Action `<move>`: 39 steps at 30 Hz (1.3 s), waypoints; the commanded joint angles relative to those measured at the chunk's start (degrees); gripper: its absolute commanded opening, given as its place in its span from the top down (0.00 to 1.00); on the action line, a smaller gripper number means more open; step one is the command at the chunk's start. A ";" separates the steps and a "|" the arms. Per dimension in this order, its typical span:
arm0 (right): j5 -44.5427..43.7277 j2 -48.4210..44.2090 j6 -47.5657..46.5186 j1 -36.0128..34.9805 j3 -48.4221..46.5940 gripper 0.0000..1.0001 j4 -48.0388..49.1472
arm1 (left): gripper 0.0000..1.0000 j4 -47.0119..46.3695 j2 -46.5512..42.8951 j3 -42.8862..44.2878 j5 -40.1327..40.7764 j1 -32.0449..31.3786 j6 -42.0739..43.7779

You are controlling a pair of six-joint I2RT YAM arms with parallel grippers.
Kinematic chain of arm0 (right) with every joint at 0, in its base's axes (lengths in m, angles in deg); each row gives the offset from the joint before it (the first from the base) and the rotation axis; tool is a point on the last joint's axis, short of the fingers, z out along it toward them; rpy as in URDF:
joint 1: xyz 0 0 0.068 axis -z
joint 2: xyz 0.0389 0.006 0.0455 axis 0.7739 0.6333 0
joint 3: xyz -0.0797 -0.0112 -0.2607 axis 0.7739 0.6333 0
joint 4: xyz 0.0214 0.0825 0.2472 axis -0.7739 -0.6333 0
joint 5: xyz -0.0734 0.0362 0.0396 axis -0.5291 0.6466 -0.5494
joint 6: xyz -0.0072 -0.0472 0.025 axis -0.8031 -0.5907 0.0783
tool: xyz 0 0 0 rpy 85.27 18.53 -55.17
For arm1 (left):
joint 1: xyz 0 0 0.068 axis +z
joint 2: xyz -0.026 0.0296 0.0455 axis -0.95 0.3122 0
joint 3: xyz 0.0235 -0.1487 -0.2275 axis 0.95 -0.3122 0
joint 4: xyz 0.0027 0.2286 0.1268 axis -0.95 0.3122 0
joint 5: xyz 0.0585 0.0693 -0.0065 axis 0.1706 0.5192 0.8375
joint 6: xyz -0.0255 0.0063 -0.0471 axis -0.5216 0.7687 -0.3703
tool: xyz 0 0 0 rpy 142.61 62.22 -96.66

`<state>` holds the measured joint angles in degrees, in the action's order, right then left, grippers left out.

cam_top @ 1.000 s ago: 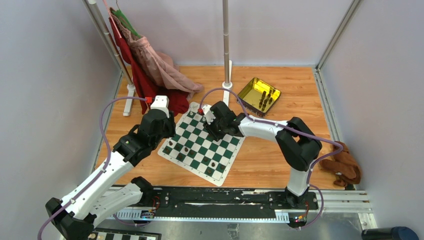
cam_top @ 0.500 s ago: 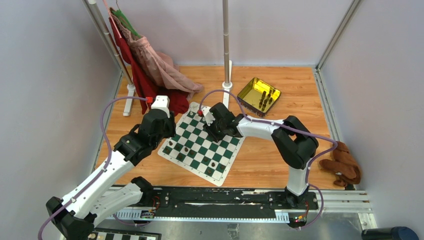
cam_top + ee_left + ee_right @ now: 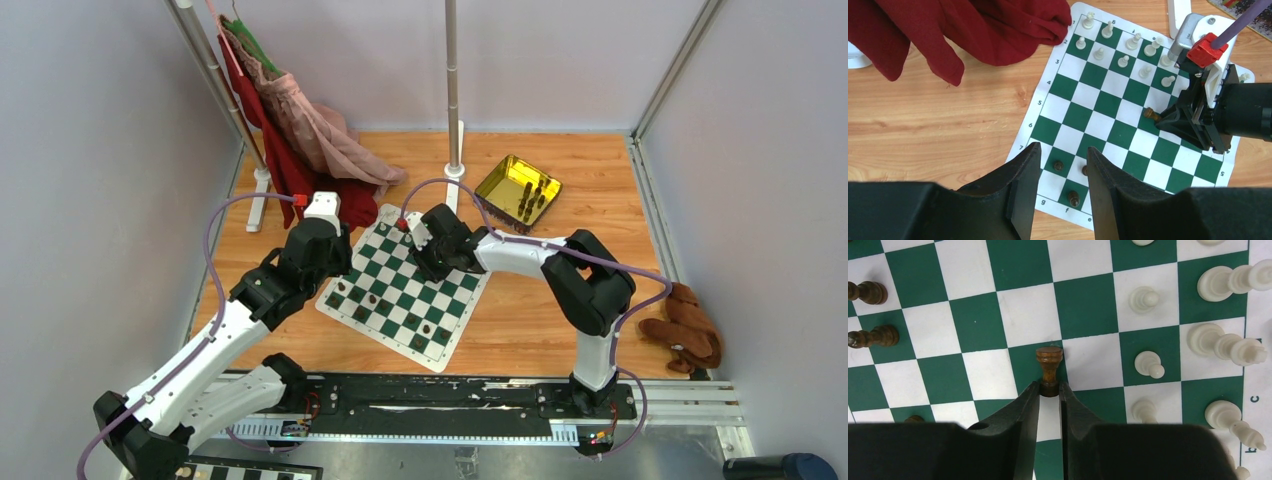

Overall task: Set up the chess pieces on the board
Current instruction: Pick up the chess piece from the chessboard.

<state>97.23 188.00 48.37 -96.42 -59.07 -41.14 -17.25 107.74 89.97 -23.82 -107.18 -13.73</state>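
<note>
**Right jaws pinching a brown pawn mid-board; left jaws spread and empty**

My right gripper (image 3: 1048, 390) is down over the board (image 3: 1107, 104), its two fingertips touching either side of the head of a brown pawn (image 3: 1049, 365). The pawn is on a green square toward the middle of the mat. I cannot tell whether its base rests on the mat or is just off it.

The cream pieces (image 3: 1123, 61) are ranked in two rows along the far right edge of the board, just beyond the right gripper. A few dark pieces (image 3: 372, 298) stand along the opposite, near left edge, well apart from the cream ones.

My left gripper (image 3: 1063, 150) hangs above that near left side of the board. Its jaws are spread with nothing between them, and three dark pieces show on the squares below.

More dark pieces (image 3: 530, 197) lie in the yellow tray (image 3: 492, 185), on the wood far right of the board and near the foot of the upright pole (image 3: 453, 100).

A red cloth (image 3: 973, 25) is bunched on the table at the board's far left corner, touching its white border. A brown soft toy (image 3: 685, 330) lies at the right edge of the table, well apart from everything else.
</note>
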 commanded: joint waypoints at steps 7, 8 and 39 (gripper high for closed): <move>0.94 1.47 0.07 0.91 -1.10 0.91 -0.24 | 0.56 -1.08 0.05 -0.75 0.25 0.58 0.36; 0.93 1.35 -0.01 0.89 -1.19 0.91 -0.38 | 0.56 -1.07 0.07 -0.73 0.24 0.63 0.37; 4.69 -15.07 2.80 -0.51 1.60 1.00 -2.99 | 0.30 -11.99 9.49 -3.47 -31.99 9.15 -11.89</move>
<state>99.89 176.61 49.55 -96.35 -58.87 -43.52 -24.66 115.65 88.17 -45.81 -101.24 -19.93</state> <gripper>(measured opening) 0.197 0.701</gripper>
